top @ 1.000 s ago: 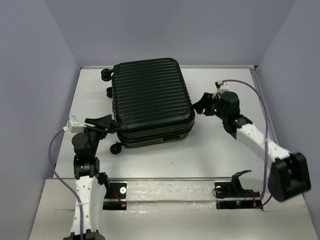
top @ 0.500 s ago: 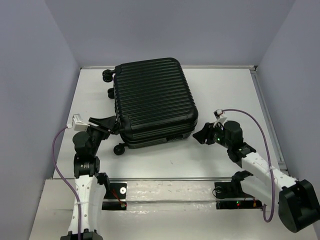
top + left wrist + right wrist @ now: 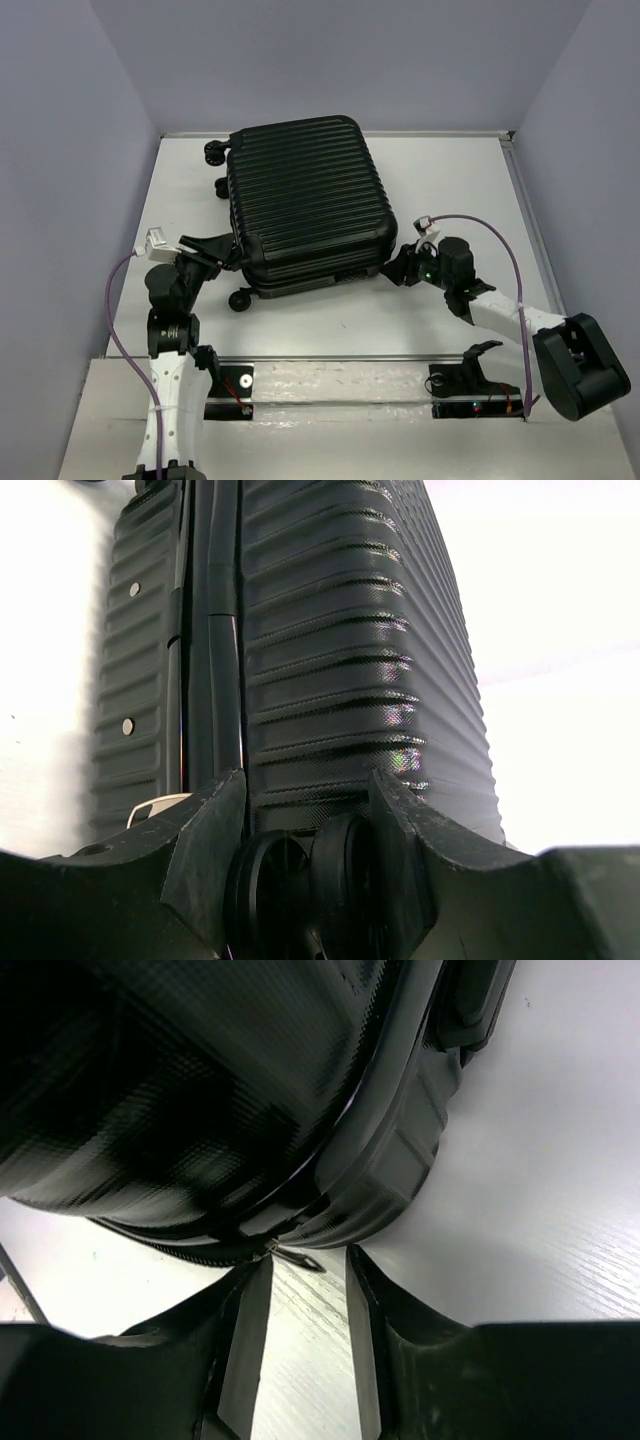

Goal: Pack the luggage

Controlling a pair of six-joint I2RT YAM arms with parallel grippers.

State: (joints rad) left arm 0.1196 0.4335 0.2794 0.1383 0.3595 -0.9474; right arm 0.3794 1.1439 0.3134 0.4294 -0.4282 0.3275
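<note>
Facing left gripper (image 3: 305,780): caster wheel (image 3: 295,880) between spread fingers (image 3: 205,850).
Right gripper (image 3: 307,1257): narrowly parted, zipper pull (image 3: 288,1253) ahead.
Luggage (image 3: 305,200): closed, flat.

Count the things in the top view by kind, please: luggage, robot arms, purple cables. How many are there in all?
luggage: 1
robot arms: 2
purple cables: 2
Total: 5
</note>
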